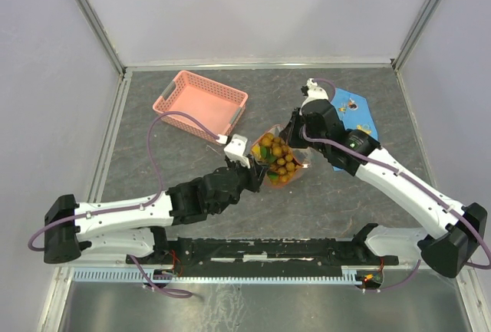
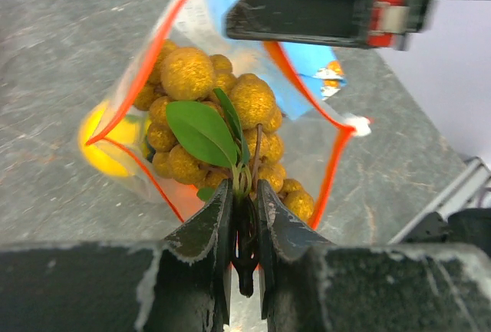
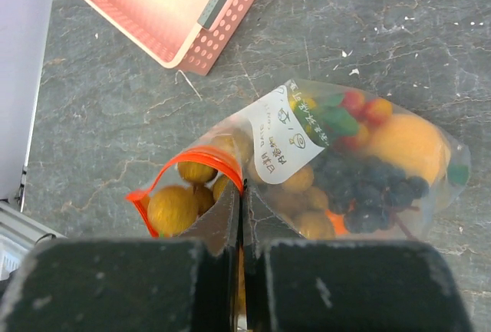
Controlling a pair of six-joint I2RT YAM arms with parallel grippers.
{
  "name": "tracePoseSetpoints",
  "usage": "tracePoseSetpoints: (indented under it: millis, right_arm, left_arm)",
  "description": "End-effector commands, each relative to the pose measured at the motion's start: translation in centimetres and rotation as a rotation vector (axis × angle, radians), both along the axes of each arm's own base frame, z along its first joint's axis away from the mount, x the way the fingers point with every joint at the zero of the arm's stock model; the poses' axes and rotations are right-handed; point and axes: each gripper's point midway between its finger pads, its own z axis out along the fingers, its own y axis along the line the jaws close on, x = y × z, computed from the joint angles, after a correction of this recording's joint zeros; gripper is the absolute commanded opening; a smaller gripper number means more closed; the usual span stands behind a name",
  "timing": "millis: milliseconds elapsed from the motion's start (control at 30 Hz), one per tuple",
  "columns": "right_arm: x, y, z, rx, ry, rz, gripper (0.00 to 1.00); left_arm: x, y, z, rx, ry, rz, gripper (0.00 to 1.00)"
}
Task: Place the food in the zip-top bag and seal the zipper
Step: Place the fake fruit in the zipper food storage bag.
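Pink lattice basket back left, blue printed cloth back right

left gripper is pinched tight on the stem of the longan bunch, which sits in the gaping mouth of the zip-top bag. green leaf on top, lemon inside at the bag's left edge, white slider on the red zipper at its right corner.

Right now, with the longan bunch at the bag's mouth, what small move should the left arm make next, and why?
Probably push the longan bunch deeper into the zip-top bag before letting go. The left gripper pinches its stem, the bunch sits only partly through the open zipper, and the right gripper clamps the rim.
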Motion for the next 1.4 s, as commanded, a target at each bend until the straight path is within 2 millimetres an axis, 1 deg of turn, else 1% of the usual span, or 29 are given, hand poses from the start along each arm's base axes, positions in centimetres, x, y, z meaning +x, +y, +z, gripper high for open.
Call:
tracePoseSetpoints:
  millis: [0,100,267,333,433,567,633,767,933,967,1033,1067,1100,1167,1233,1367]
  right_arm:
    - [-0.4,0.8,2.7,0.08,-0.062,0.045,0.02]
    - [-0.6,1.0,2.7,0.084,-0.055,0.057,0.02]
    - [-0.4,1.5,2.9,0.107,-0.041,0.056,0.02]
    - [-0.3,1.8,2.9,0.125,-0.024,0.044,0.02]
    - [-0.1,2.3,2.9,0.165,-0.005,0.023,0.01]
    - [0.3,2.9,3.0,0.206,0.006,0.006,0.02]
    - [0.4,3.1,2.9,0.219,0.011,0.001,0.02]
    - [0.6,3.5,3.2,0.231,0.008,-0.002,0.02]
    - [0.7,2.8,3.0,0.194,0.002,-0.018,0.02]
    - [0.8,2.5,2.9,0.182,-0.002,-0.026,0.02]
    - [0.9,2.1,2.7,0.163,-0.007,-0.031,0.02]
    - [0.9,2.0,2.7,0.155,-0.009,-0.032,0.02]
    - [0.9,1.8,2.5,0.142,-0.009,-0.031,0.02]
    - [0.8,1.6,2.4,0.12,-0.01,-0.033,0.02]
    - [0.9,1.2,2.1,0.102,-0.009,-0.038,0.02]
    - [0.9,0.6,2.0,0.082,-0.013,-0.045,0.02]
  left_arm:
    - [2.8,2.3,2.6,-0.089,0.042,0.164,0.03]
    - [4.2,3.3,2.6,-0.108,0.083,0.207,0.03]
    - [4.8,3.9,2.8,-0.072,0.074,0.244,0.03]
    - [5.1,3.7,3.2,-0.046,0.044,0.247,0.03]
    - [5.6,3.8,3.2,0.016,-0.026,0.284,0.03]
    - [5.6,3.5,3.0,0.073,-0.112,0.316,0.03]
    - [5.2,2.9,2.9,0.09,-0.156,0.318,0.03]
    - [4.9,1.2,1.4,0.151,-0.179,0.294,0.03]
    - [3.9,-1.2,-0.5,0.179,-0.16,0.179,0.03]
    - [3.6,-1.6,-0.9,0.184,-0.154,0.149,0.05]
    - [3.0,-2.2,-1.6,0.201,-0.137,0.098,0.13]
    - [2.7,-2.3,-1.8,0.204,-0.119,0.089,0.21]
    - [2.6,-2.1,-1.6,0.197,-0.106,0.087,0.3]
    - [2.3,-1.5,-0.8,0.173,-0.091,0.09,0.45]
    - [2.0,-0.8,0.3,0.146,-0.077,0.094,0.56]
    - [1.5,0.5,2.8,0.112,-0.047,0.1,0.67]
